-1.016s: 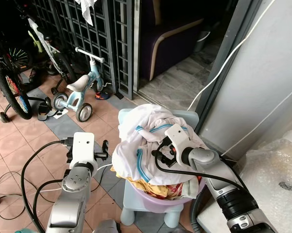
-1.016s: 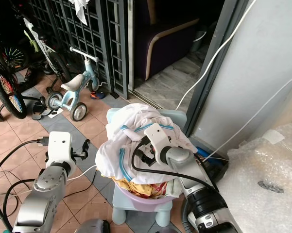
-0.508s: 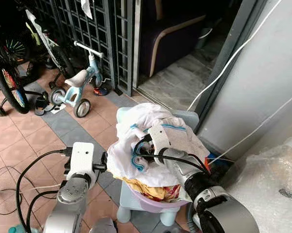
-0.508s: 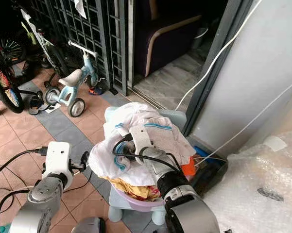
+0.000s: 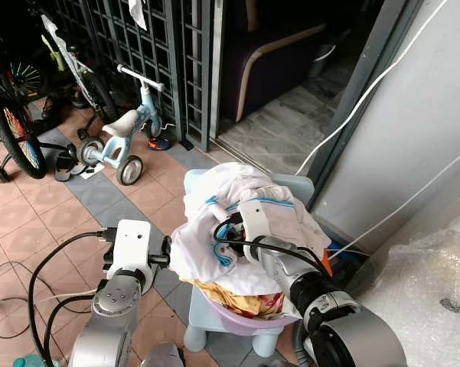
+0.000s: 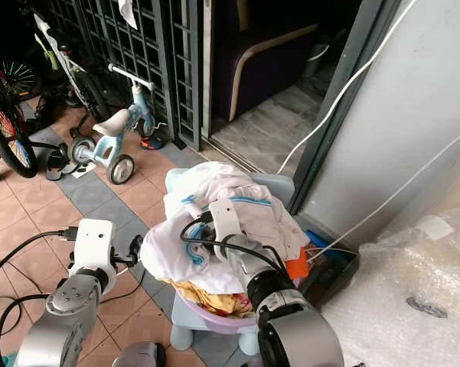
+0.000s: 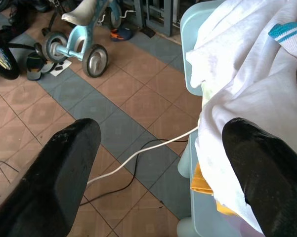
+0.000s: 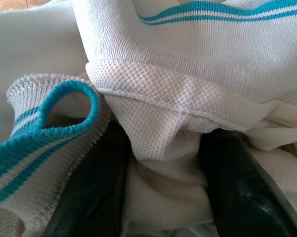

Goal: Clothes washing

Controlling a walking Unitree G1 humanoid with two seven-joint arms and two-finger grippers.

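1. Left eye view — a heap of laundry (image 5: 245,229), mostly a white knit shirt with teal-striped ribbing, is piled high in a lilac basin (image 5: 249,315) that sits on a pale blue stool (image 5: 214,325) on the tiled floor. The right gripper (image 5: 228,246) is buried in the front of the heap. The left gripper (image 5: 167,251) hangs just beside the heap's left edge, not touching it. A child's balance bike (image 5: 122,141) stands well apart by the grille.

2. Right eye view — same layout; an orange garment (image 6: 296,267) peeks out at the heap's right side, yellow cloth underneath.

3. Left wrist view — both fingers (image 7: 64,163) stand wide apart, nothing between them; the white cloth hangs over the stool's rim near one finger.

4. Right wrist view — both black fingers (image 8: 96,187) sit on either side of a bunched fold of the white shirt (image 8: 178,98), open around it; a teal-edged cuff (image 8: 64,103) loops just beside.

5. Handling, as judged — soft, light, limp; it will sag and drag neighbouring pieces along. Thick bunched folds or ribbed hems give the surest hold; a thin single layer may slip.
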